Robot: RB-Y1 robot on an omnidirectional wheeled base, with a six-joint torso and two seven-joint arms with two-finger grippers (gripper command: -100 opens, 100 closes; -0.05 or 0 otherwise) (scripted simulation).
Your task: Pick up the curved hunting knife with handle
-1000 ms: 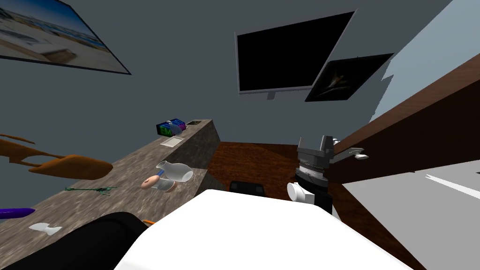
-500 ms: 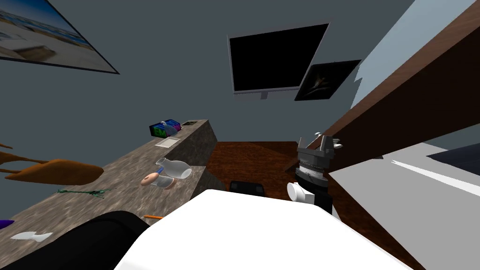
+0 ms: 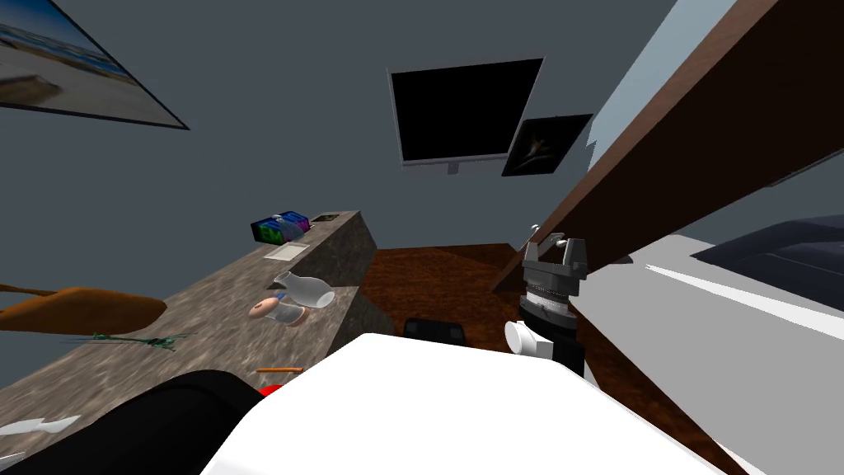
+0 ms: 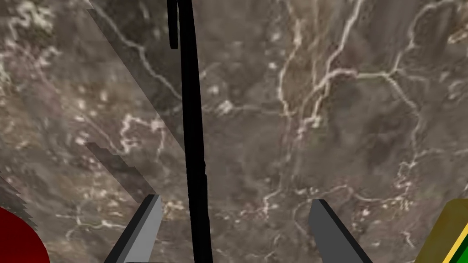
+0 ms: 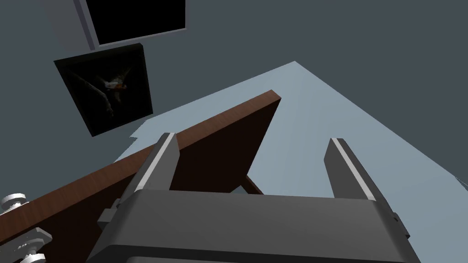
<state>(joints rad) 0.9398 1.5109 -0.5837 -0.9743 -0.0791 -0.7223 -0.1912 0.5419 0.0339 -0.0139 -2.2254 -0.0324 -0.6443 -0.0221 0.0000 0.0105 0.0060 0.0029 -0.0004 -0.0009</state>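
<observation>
This looks like the reaching stage, for nothing is held. The left gripper [image 4: 235, 199] hangs over the grey-brown veined marble counter [image 3: 247, 280] with its two fingers spread wide. Between them there is only a thin black strip [image 4: 192, 137] running along the stone close to one finger, and I cannot tell what it is. A dark red round thing [image 4: 18, 237] and a yellow-green block [image 4: 450, 228] sit off to either side of that hand.

The likeliest knife, to my eye, is the long brown curved object [image 3: 82, 307] at the counter's left end, well apart from the robot and just beyond a thin green sprig [image 3: 136, 338]. A flat white shape [image 3: 33, 426] nearer on the same stone could be it instead; I cannot say for sure.

The right gripper [image 3: 554, 246] is also spread and empty, raised just beside the edge of a dark brown wooden panel [image 3: 700, 140].

The next move, I judge, calls for settling which thing is the knife, carrying the left hand over its handle, turning the fingers across it and coming right down to the hard stone, since the thing lies low.

A clear glass flask [image 3: 307, 293] on its side and an orange pencil [image 3: 278, 369] crowd the near stretch, while bare stone lies between flask and sprig. The counter's end drops to a red-brown wooden floor [image 3: 437, 276], the open lane between counter and panel
</observation>
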